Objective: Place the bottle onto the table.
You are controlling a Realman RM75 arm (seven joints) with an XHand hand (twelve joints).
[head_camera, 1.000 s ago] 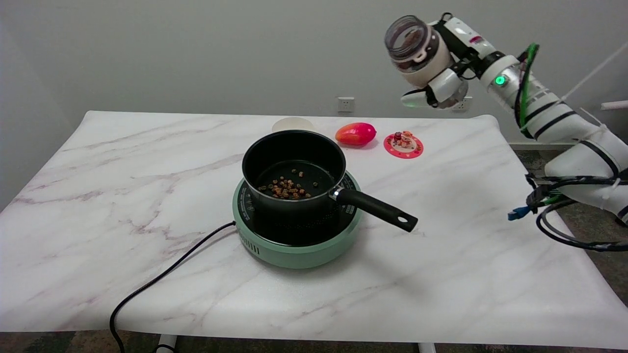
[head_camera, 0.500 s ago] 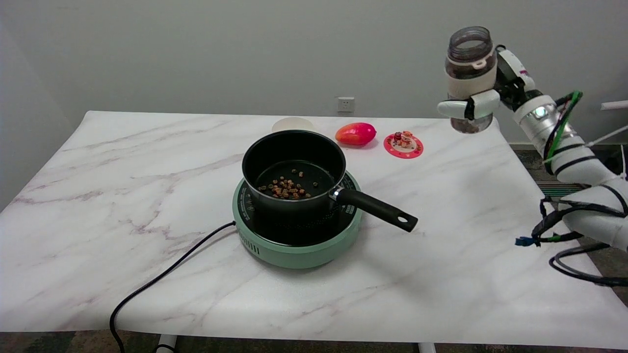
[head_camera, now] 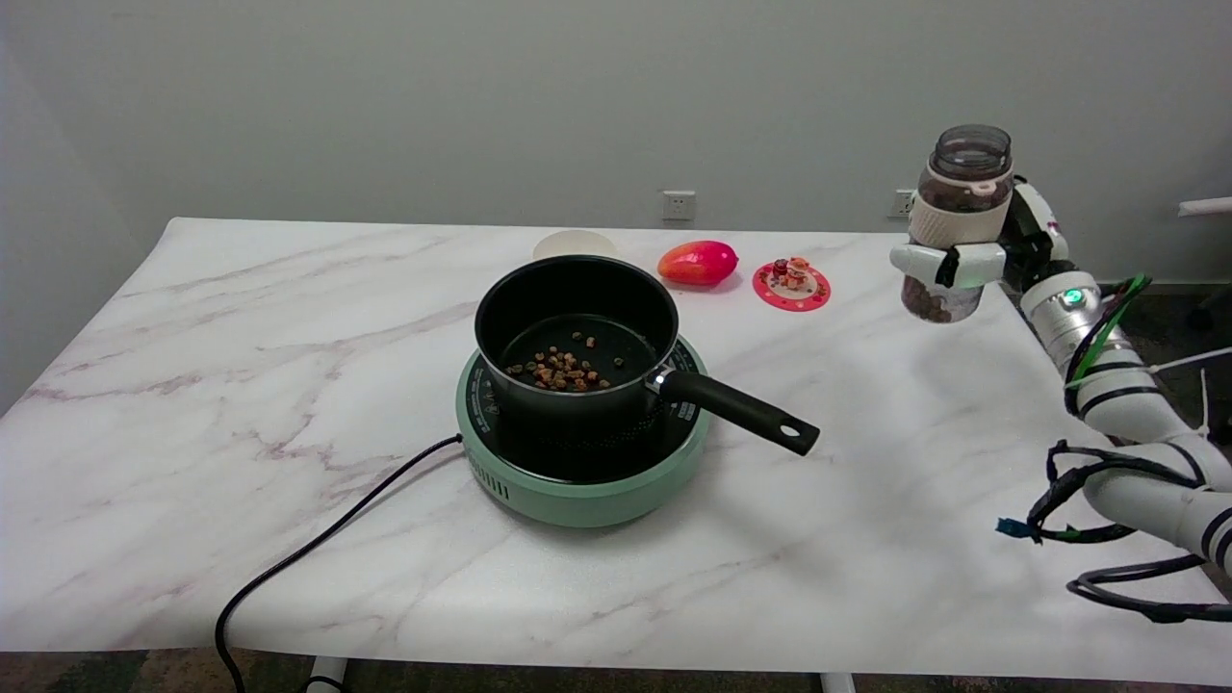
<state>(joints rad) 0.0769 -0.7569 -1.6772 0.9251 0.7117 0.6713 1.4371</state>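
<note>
A clear, open-topped bottle (head_camera: 955, 207) with brown pieces inside and a beige band around its middle stands upright in the air over the table's right edge. My right hand (head_camera: 972, 255) grips it around the middle, fingers wrapped across its front. Its base hangs a little above the marble table (head_camera: 914, 462). The white arm reaches in from the lower right.
A black saucepan (head_camera: 577, 337) with brown pieces sits on a green hotplate (head_camera: 577, 481), its handle pointing right. A black cord runs off the front left. At the back lie a red-orange fruit (head_camera: 698, 262), a pink coaster with small figures (head_camera: 791, 284) and a beige lid (head_camera: 575, 244).
My right hand has carried the bottle to the right and downward, and turned it from tilted toward the pan to upright. The pan and other things have not moved.
</note>
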